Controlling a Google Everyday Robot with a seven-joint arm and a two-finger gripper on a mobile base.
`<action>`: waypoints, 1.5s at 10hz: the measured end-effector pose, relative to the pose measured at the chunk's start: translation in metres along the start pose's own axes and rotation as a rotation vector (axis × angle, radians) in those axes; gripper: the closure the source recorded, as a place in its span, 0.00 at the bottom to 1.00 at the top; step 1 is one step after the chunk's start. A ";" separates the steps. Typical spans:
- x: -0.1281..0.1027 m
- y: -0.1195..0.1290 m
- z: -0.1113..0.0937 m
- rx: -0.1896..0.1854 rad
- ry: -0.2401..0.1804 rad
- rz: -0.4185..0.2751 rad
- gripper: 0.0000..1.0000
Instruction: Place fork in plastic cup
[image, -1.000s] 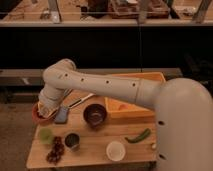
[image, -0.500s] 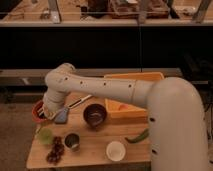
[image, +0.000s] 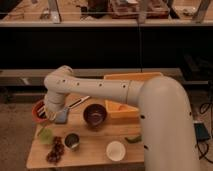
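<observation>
My gripper (image: 50, 118) hangs from the white arm at the left side of the wooden table (image: 95, 150), just above and right of the light green plastic cup (image: 45, 136). It is shut on the slim pale fork (image: 44, 129). The fork slants down to the left, and its lower end is at the cup's rim. The arm's wrist hides the top of the fork.
A red bowl (image: 38, 110) and a grey-blue pad (image: 62, 117) sit right beside the gripper. A black-handled utensil (image: 78, 102), a dark bowl (image: 95, 115), an orange tray (image: 127, 102), a metal cup (image: 72, 141), a white cup (image: 116, 150), dark grapes (image: 55, 151) and a green pepper (image: 134, 139) are also on the table.
The gripper has moved a little down and left with the fork, and is still beside the red bowl, above and right of the green cup.
</observation>
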 end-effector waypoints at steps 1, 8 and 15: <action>-0.001 -0.002 0.006 -0.013 0.008 -0.003 0.85; 0.007 0.009 0.030 -0.091 0.069 0.021 0.84; 0.001 0.008 0.034 -0.137 0.094 0.004 0.20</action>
